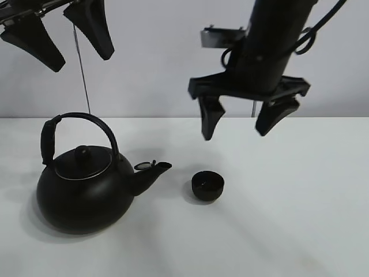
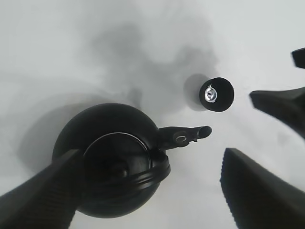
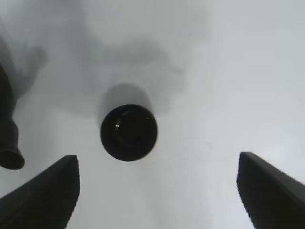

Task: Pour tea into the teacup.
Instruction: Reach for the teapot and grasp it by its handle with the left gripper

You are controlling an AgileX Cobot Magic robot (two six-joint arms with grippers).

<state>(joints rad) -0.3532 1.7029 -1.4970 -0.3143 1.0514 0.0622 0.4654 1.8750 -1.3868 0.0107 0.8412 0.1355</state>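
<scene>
White table [image 1: 300,219] holds the teacup [image 1: 207,186] below the raised, wide-spread right hand [image 1: 235,133].

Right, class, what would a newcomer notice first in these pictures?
The big black kettle sits left on the white table, spout aimed at the small black teacup standing apart beside it. Above hang the open left gripper, over the kettle, and right gripper, over the teacup.

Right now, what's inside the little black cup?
The teacup shows only its glossy black inside with a small glint; no object lies in it. Nothing covers it, but the dark hides whether tea is there.
</scene>
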